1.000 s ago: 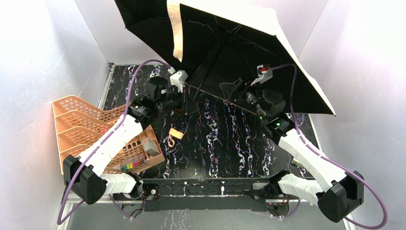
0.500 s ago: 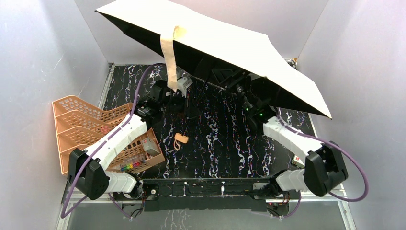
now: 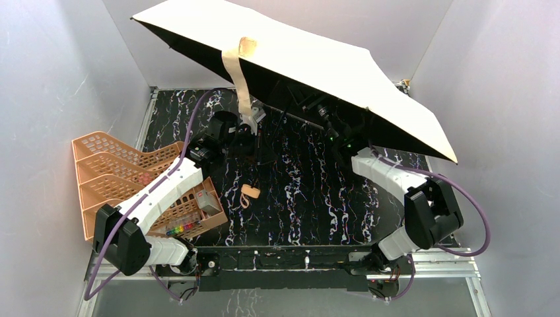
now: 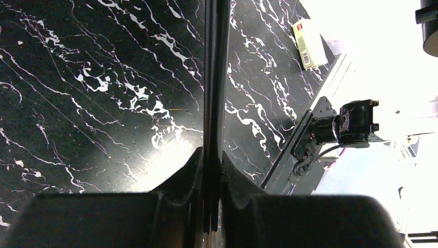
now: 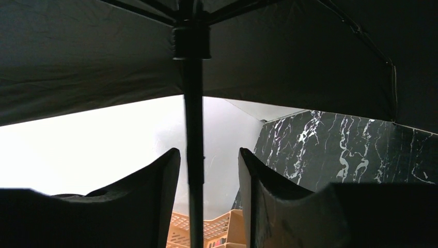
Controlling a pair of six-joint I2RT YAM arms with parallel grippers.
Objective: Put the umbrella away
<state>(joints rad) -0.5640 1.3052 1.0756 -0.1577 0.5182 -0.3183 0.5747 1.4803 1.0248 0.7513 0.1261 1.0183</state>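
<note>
Top external view shows me the umbrella (image 3: 317, 63) fully open, tan side up, tilted over the far half of the marbled table (image 3: 297, 198) with its tan strap (image 3: 236, 76) hanging loose down the front. So by my reading nothing of the put-away is done yet: the canopy has to be collapsed, the shaft telescoped in, the strap wrapped, and the bundle set down somewhere. Possibly that is the orange tray rack (image 3: 112, 165) at the left edge, though I can't say that from here.

On the left wrist camera, the left gripper (image 4: 213, 170) has its fingers pressed tight together on the thin black shaft (image 4: 216, 77), which runs straight up between them. That arm is carrying the umbrella.

On the right wrist camera, the right gripper (image 5: 209, 160) stands partly spread under the canopy. The shaft passes between its fingers, close to one finger and clear of the other, so it straddles without pinching. The runner (image 5: 191, 41) sits higher up the shaft, above the fingertips, and I judge that collar to be what this arm must pull down
</note>
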